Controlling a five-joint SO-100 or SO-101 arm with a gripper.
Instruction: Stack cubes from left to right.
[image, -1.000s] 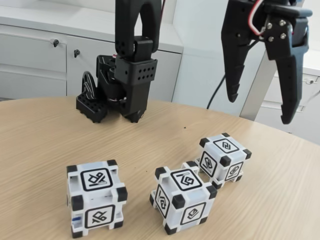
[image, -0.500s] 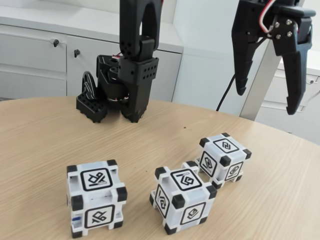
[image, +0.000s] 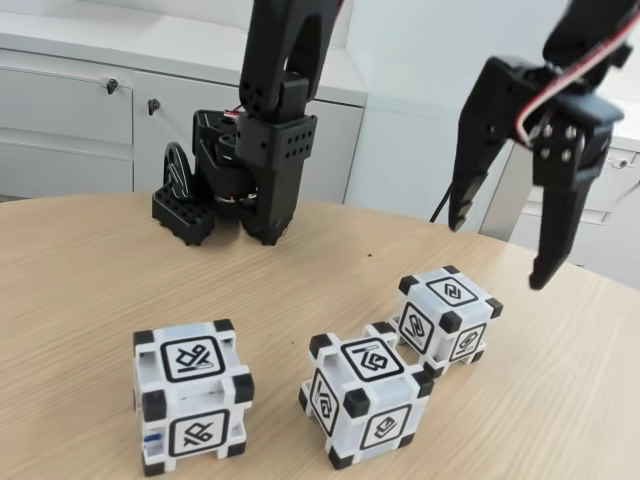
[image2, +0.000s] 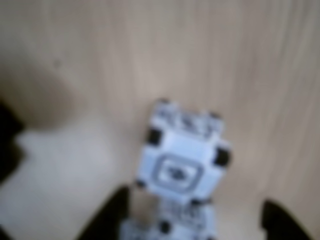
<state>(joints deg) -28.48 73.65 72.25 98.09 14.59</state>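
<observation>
gripper (image: 500, 252) hung above the table (image: 80, 290) w/ jaws spread wide, holding nothing, up and to the right of the right cube (image: 447, 318) in the fixed view. three cubes sat unstacked in a row: left cube (image: 192, 395) well apart, middle cube (image: 364, 398) just beside or maybe touching the right one. in the blurry wrist view a cube (image2: 183, 159) lay ahead of and roughly between the fingertips (image2: 112, 212), turned a bit askew to the jaw line, so prob needs a descent plus slight wrist turn.

Round light-wood table (image: 90, 270), grey cabinets (image: 70, 120) with keyed locks behind, white wall (image: 420, 60).
</observation>
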